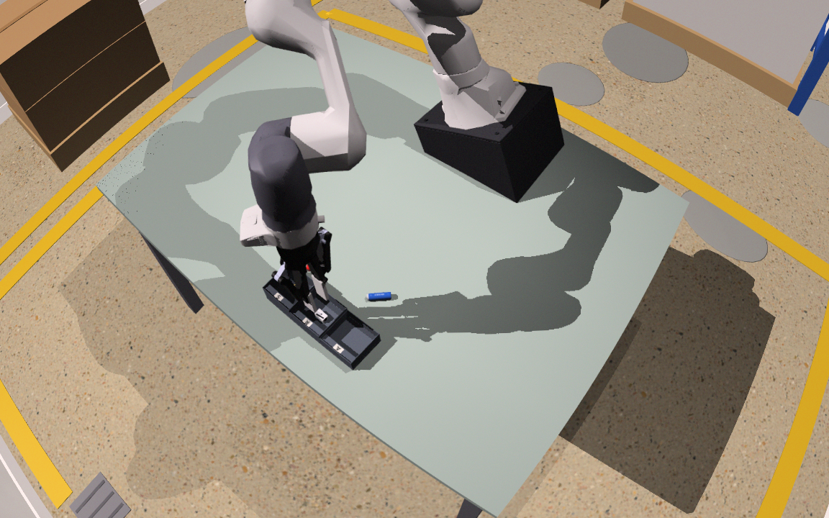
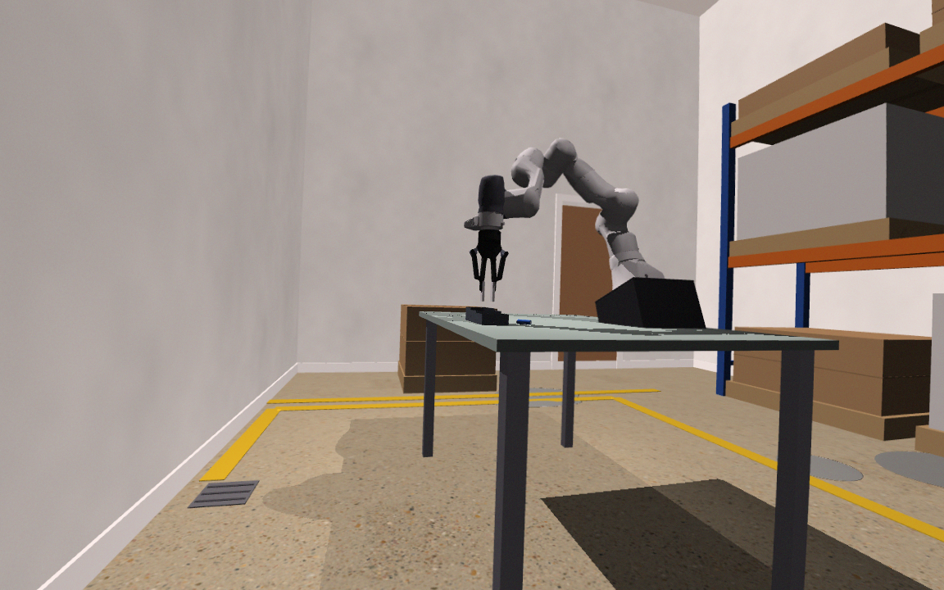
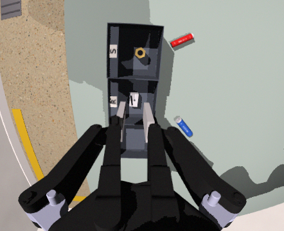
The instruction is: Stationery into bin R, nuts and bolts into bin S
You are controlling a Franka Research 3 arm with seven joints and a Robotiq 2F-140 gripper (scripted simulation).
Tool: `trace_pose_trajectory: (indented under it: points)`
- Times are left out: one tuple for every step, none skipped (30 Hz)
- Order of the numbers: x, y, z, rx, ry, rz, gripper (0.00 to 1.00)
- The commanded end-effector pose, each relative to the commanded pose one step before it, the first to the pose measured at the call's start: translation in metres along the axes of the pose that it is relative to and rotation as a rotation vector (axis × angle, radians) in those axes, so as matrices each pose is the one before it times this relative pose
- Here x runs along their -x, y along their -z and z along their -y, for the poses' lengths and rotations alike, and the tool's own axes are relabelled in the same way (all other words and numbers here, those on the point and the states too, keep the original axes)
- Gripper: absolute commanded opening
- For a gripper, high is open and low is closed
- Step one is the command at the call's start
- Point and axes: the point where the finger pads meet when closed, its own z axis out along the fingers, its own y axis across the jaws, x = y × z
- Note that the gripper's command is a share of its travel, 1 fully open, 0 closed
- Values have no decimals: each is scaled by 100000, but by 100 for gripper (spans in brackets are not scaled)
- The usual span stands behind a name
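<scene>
A row of three dark bins [image 1: 321, 316] lies near the table's left front edge. In the wrist view the far bin [image 3: 134, 51] bears an S label and holds a gold nut [image 3: 139, 52]. The middle bin [image 3: 133, 100] holds a small white thing [image 3: 133, 99]; the bin's label reads R. My gripper [image 3: 134, 110] [image 2: 488, 297] hangs above the bins, its fingers narrowly apart with nothing between them. A small blue cylinder [image 1: 380, 296] lies on the table right of the bins and also shows in the wrist view [image 3: 184, 126]. A small red cylinder [image 3: 182, 40] lies beside the S bin.
The black robot base [image 1: 489, 138] stands at the table's back. The table's left edge [image 1: 211, 283] runs close to the bins. Cardboard boxes [image 1: 63, 70] and shelving [image 2: 856, 220] stand off the table.
</scene>
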Motion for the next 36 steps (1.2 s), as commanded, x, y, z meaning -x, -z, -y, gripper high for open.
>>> trace_pose_trajectory:
  points:
    - [-2,-54,-188,482,458,70,18]
    - [0,0,0,0,0,0,18]
    - [0,0,0,0,0,0,18]
    - [0,0,0,0,0,0,18]
    - [0,0,0,0,0,0,18]
    - [0,0,0,0,0,0,18]
    - [0,0,0,0,0,0,18]
    - [0,0,0,0,0,0,18]
    - [0,0,0,0,0,0,18]
    - [0,0,0,0,0,0,18]
    - [-75,0,-160,0,0,0,18]
    - [0,0,0,0,0,0,18]
    - [0,0,0,0,0,0,18]
    - [0,0,0,0,0,0,18]
    - [0,0,0,0,0,0,18]
    - [0,400,0,0,0,0,100]
    - [0,400,0,0,0,0,100]
    - [0,400,0,0,0,0,100]
    - [0,400,0,0,0,0,100]
    - [0,400,0,0,0,0,100]
    - [0,400,0,0,0,0,100]
    - [0,400,0,0,0,0,100]
    - [0,400,0,0,0,0,100]
    - [0,400,0,0,0,0,100]
    - [0,400,0,0,0,0,100]
    - [0,0,0,0,0,0,100]
    - [0,0,0,0,0,0,100]
    - [0,400,0,0,0,0,100]
    - [0,400,0,0,0,0,100]
    - [0,400,0,0,0,0,100]
    - [0,400,0,0,0,0,100]
    - [0,400,0,0,0,0,100]
    - [0,400,0,0,0,0,100]
    - [0,400,0,0,0,0,100]
    - [0,400,0,0,0,0,100]
    - [0,400,0,0,0,0,100]
